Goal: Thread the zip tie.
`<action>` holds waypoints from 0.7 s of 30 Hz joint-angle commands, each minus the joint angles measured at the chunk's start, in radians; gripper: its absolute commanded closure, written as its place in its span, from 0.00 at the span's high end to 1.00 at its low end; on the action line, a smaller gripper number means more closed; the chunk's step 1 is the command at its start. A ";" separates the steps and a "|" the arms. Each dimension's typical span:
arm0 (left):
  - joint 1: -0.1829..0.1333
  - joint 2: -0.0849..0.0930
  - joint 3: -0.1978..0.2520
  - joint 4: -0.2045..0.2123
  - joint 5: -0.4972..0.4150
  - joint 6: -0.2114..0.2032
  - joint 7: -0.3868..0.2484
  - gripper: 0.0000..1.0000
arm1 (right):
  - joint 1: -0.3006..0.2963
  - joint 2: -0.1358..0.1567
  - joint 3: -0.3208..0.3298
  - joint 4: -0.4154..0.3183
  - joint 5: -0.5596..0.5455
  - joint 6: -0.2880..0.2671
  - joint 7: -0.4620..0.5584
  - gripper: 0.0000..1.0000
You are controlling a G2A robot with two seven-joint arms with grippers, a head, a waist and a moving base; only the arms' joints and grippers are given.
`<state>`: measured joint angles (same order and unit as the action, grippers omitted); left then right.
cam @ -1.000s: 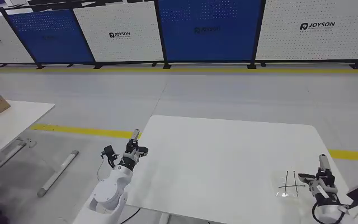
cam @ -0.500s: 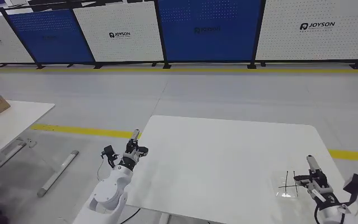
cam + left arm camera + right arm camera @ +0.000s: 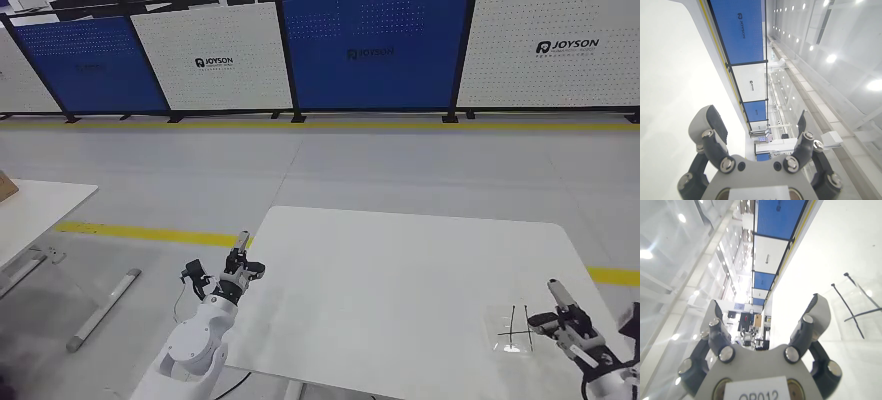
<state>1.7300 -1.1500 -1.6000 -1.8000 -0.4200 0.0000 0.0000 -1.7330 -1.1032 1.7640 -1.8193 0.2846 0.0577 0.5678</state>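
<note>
Three black zip ties (image 3: 517,325) lie crossed in a shallow clear tray (image 3: 503,346) near the table's front right corner. In the right wrist view the zip ties (image 3: 848,309) rest flat inside the clear tray (image 3: 838,332), heads pointing away. My right gripper (image 3: 547,306) hovers just right of the tray, above the table's edge. It is open (image 3: 766,306) with nothing between its fingers. At the table's left edge my left gripper (image 3: 246,255) is held off the surface. It stands open (image 3: 759,121) and holds nothing.
The white table (image 3: 400,280) carries nothing but the tray. Blue and white pegboard panels (image 3: 375,55) stand far behind across the grey floor. A second white table (image 3: 30,210) is off to the left.
My right gripper has shifted a little left, closer to the tray with the zip ties, and its arm has swung out to the right. The left arm has kept still.
</note>
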 commanded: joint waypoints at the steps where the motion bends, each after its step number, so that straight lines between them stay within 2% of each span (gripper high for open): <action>1: 0.000 0.000 0.000 0.000 0.000 0.000 0.000 1.00 | 0.002 0.007 0.025 -0.003 -0.011 0.015 0.097 1.00; 4: 0.000 0.000 0.000 0.000 0.000 0.000 0.000 1.00 | 0.022 0.019 0.050 0.007 -0.035 0.047 0.197 1.00; 21: 0.000 0.000 0.000 0.000 0.000 0.000 0.000 1.00 | 0.028 0.020 0.052 0.011 -0.040 0.055 0.199 1.00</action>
<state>1.7300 -1.1500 -1.6000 -1.8000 -0.4200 0.0000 0.0000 -1.7054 -1.0830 1.8157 -1.8079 0.2448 0.1124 0.7663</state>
